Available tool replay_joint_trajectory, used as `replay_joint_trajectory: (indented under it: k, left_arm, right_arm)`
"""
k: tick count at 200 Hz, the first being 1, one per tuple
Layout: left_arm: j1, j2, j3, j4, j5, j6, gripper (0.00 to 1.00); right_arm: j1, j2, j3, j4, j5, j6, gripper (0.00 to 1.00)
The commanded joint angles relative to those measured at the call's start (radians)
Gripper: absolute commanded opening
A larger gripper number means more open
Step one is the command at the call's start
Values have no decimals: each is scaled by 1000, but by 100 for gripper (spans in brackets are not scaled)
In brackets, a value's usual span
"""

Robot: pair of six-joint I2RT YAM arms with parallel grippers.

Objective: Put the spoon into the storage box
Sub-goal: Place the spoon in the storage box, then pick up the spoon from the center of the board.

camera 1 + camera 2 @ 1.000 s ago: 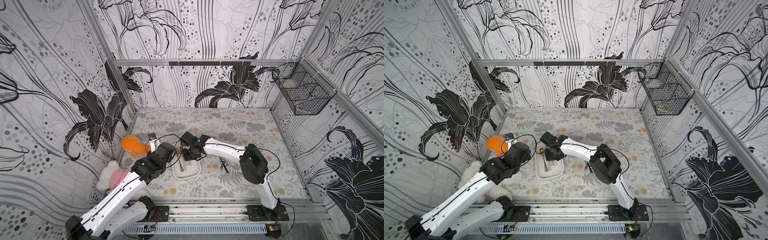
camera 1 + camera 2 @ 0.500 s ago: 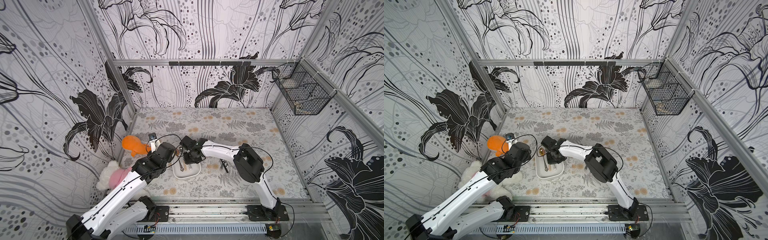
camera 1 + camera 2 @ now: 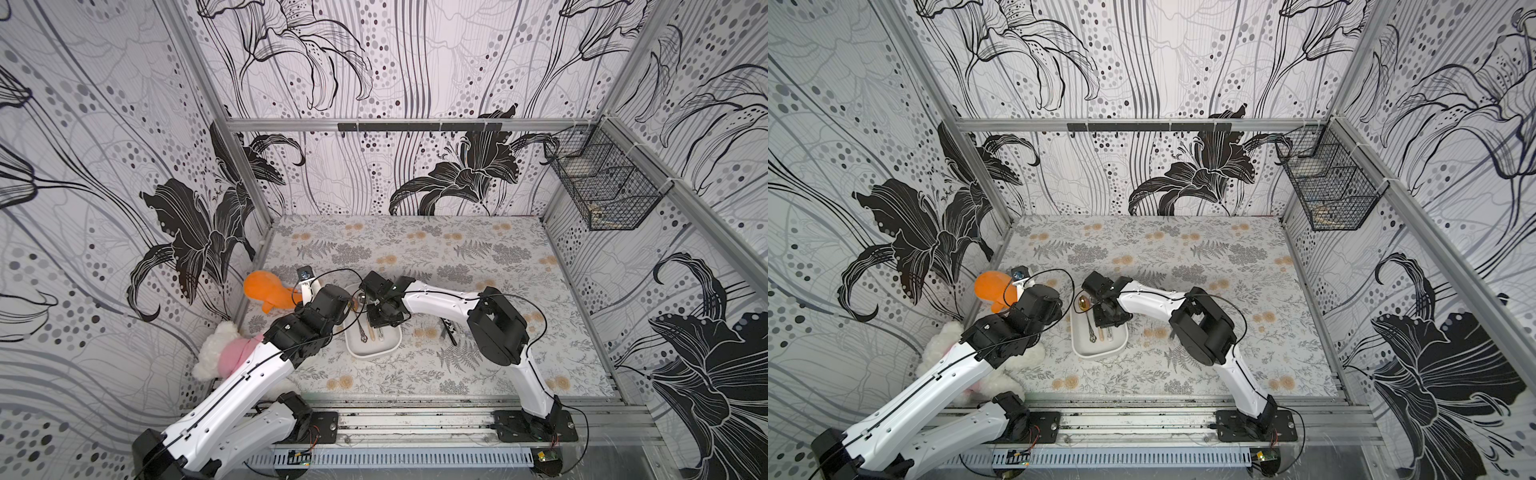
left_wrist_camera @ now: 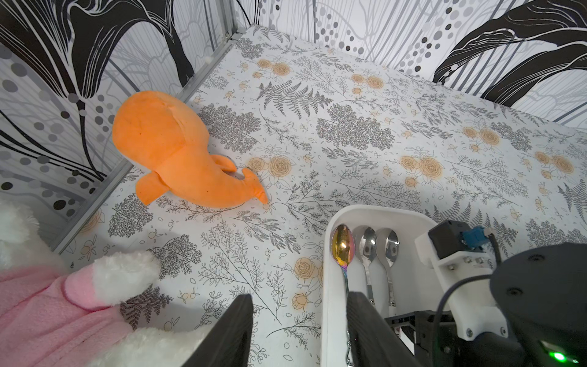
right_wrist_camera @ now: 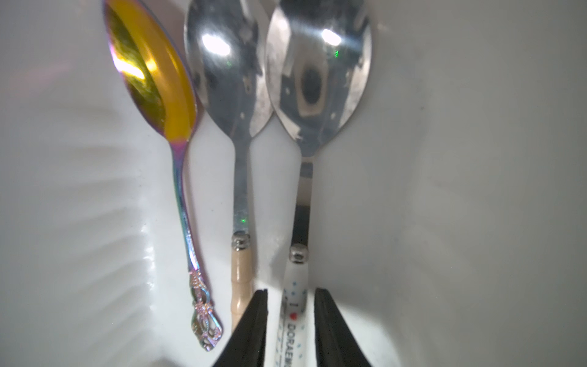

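Black-and-white lily-patterned walls (image 3: 415,62) enclose a floral-print tabletop (image 3: 415,249) framed by aluminium rails (image 3: 282,124).

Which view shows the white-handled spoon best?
The right wrist view: the white-handled spoon spans the frame, print readable, inside the open right claw. The left wrist view shows only its bowl and neck; both top views show a tiny handle end in the storage box.

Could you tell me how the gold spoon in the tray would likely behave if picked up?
Probably stiff: the gold spoon looks like one piece of metal. Likely slippery, since its thin stem is glossy; the patterned handle end may grip better. Its bowl lies close beside the next spoon in the tray, so pushing it might shift that too.
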State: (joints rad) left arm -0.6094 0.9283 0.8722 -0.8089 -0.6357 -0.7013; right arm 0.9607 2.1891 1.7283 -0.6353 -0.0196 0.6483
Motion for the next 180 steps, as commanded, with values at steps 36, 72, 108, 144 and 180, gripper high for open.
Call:
replay_joint_trajectory:
  k: [36,72,108,144,180]
  left_arm:
    - [1,43,16,85,166,42,55]
    - [-162,222,157,130,160,-7,56]
    - [-322,530,355,186,174,-50,56]
    - [-394,849,560,198,233,-66,56]
    - [-369,1052,706,201,268,-79,55]
  right_arm:
    - [-123,-365,-200,97,174,-134,34]
    - [-364,-517,-475,266,139,-155,34]
    - [-543,-561,-650,375,138,-164,33]
    - [-621,-580,-754,454,163,-167,33]
    - [-623,-588,-798,501,168,-164,33]
